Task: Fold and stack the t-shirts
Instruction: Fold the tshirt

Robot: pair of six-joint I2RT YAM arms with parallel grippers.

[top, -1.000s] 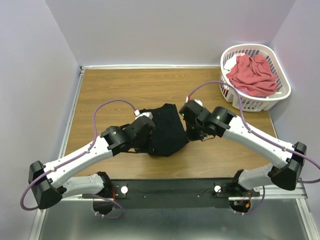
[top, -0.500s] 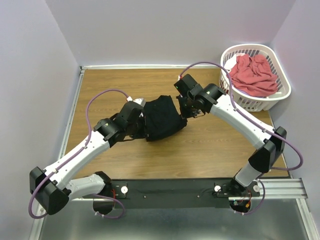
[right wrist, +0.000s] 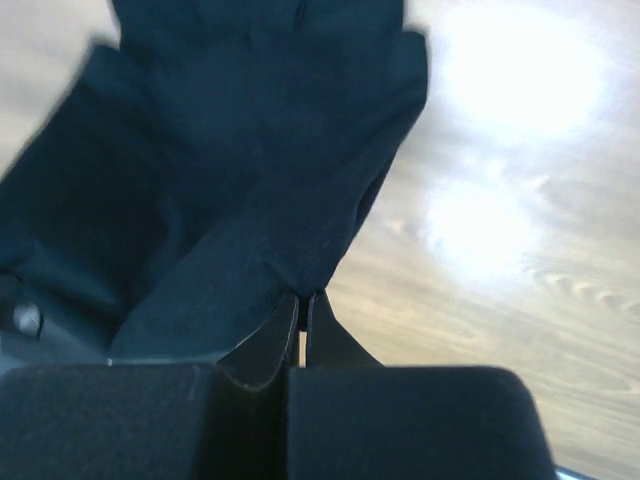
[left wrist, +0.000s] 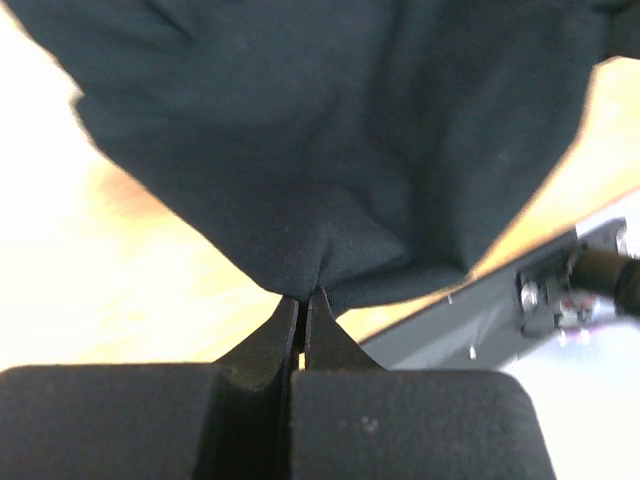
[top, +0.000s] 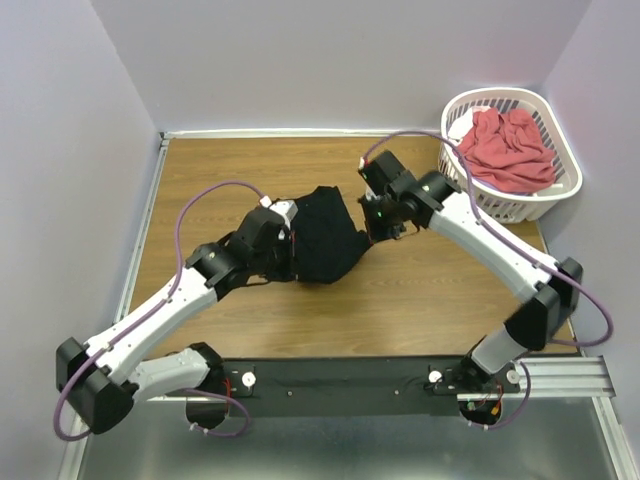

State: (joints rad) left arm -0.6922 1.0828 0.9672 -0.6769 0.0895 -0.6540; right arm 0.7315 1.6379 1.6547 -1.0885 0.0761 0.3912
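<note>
Black t-shirt (top: 325, 240) between left gripper (top: 291, 238) and right gripper (top: 371, 228), perhaps gripped

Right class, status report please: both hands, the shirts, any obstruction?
Left hand shut on black t-shirt. Right hand shut on its opposite edge. Shirt spread out between them; red t-shirt in the basket. No obstruction seen.

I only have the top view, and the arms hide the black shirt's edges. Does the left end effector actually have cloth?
Observer: Yes. The left wrist view shows the left end effector shut on a pinched fold of the black shirt.
Operator: And the right one?
Observer: Its wrist view shows the right end effector shut on a shirt edge too.
Operator: Is the cloth bunched there?
Observer: No, it spreads away from the fingertips, with the bare wood table beside it.
</note>
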